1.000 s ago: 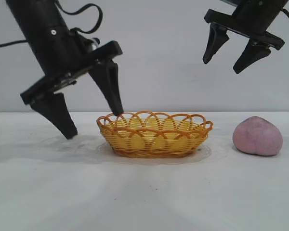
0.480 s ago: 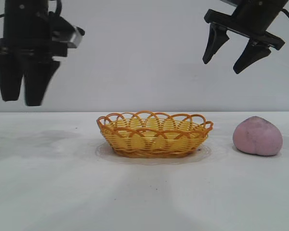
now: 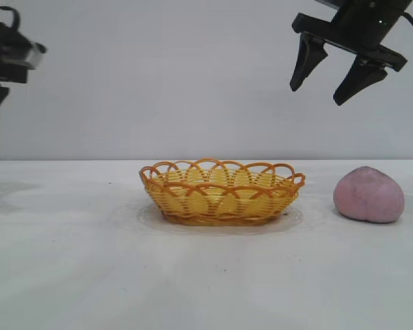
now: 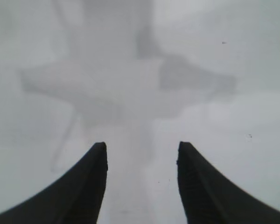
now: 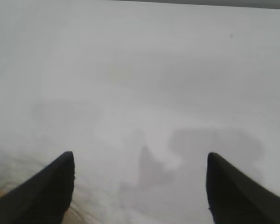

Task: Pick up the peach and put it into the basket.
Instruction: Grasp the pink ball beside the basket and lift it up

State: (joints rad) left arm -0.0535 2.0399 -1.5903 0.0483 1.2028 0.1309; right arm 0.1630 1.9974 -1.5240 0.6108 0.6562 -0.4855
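The peach [image 3: 369, 194], a dull pinkish-mauve lump, lies on the white table at the right, apart from the basket. The basket [image 3: 221, 192], yellow weave with an orange looped rim, stands at the table's middle with nothing in it that I can see. My right gripper [image 3: 316, 95] hangs open and empty high above the gap between basket and peach; its wrist view [image 5: 140, 156] shows only bare table between the fingers. My left arm [image 3: 7, 55] is at the far left edge, raised; in its wrist view the left gripper [image 4: 141, 149] is open and empty over bare table.
The white table [image 3: 89, 275] stretches flat round the basket, with a plain grey wall behind. A faint round mark lies under the basket.
My left arm has lifted away from the basket's left side and swung out to the left edge of the view. The right gripper, basket and peach have not moved.
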